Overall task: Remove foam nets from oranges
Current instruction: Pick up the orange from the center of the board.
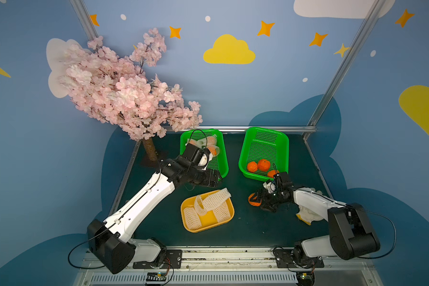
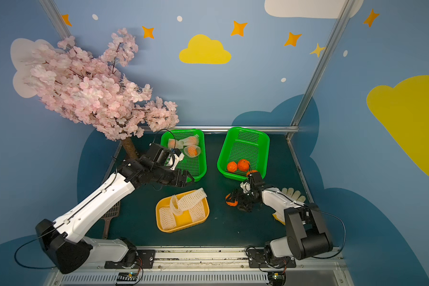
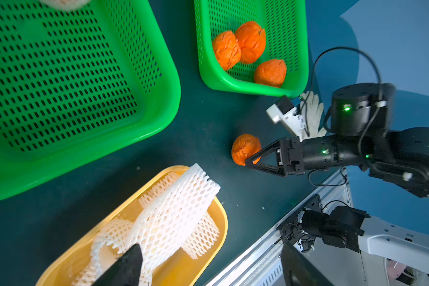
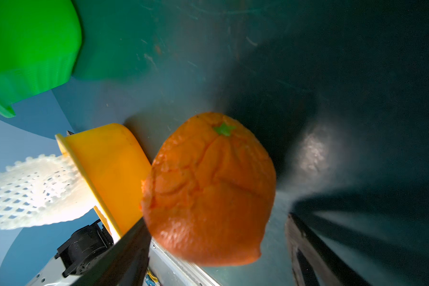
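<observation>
Foam net, white diamond-mesh tube, is slanting across yellow plastic tray. Both jaws are gaping, right pair flanking bumpy orange.

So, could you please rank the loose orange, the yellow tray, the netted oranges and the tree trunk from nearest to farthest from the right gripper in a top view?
1. loose orange: between the right gripper's open jaws.
2. yellow tray: to its left, toward the front.
3. netted oranges: in the far left green basket.
4. tree trunk: far left corner.
</observation>
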Controlling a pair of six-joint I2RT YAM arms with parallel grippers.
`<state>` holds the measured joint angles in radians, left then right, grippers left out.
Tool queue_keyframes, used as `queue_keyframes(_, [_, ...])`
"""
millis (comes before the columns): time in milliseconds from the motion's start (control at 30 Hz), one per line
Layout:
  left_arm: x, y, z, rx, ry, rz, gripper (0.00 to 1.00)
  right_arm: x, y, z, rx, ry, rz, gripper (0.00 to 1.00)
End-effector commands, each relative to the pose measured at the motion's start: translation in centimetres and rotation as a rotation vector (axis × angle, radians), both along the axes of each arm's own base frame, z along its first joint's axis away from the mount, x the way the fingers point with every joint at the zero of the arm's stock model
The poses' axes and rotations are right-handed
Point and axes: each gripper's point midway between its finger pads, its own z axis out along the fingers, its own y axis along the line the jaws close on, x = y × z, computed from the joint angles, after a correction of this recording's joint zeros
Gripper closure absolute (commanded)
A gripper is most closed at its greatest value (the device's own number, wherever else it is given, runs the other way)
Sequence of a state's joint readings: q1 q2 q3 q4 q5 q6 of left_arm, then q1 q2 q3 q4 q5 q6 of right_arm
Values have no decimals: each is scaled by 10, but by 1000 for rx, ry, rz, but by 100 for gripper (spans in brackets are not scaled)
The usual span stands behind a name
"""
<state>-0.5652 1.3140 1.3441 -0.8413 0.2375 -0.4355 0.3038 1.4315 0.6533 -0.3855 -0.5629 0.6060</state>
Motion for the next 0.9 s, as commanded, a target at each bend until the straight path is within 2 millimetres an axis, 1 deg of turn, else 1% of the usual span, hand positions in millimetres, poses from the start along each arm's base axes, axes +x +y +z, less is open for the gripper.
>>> queue_keyframes(0, [5,12,18,-12,-69,47,11,17,7,4,2,-43,3,17])
queue_keyframes(133, [3,27,35,-23,-121,78,11,23,9,0,-17,-49,-2,18])
queue_keyframes(233, [2,39,42,-11,-162,100,9,29,8,0,-31,-66,-13,19])
queue_keyframes(300, [1,45,43,-10,-172,111,9,32,8,-1,-32,-73,-22,22])
queue_keyframes(367, [1,50,43,-5,-171,119,8,34,9,-1,-34,-78,-23,28])
queue_keyframes(433, [2,55,41,4,-167,132,9,32,6,-3,-50,-80,-24,34])
queue_keyframes(533, [2,59,41,6,-173,141,9,29,0,-5,-81,-93,-32,39])
queue_keyframes(633, [4,61,39,5,-172,144,9,28,-1,-1,-79,-110,-30,46])
queue_keyframes(700, [5,63,39,7,-176,145,9,25,-2,1,-82,-117,-18,55])
queue_keyframes(767, [7,64,38,2,-177,150,9,24,-1,5,-78,-121,-15,59])
queue_keyframes(800, [8,63,38,-4,-178,150,9,16,-3,0,-79,-104,-14,60])
queue_keyframes(867, [9,64,38,-8,-179,155,9,8,-4,0,-79,-99,-6,60])
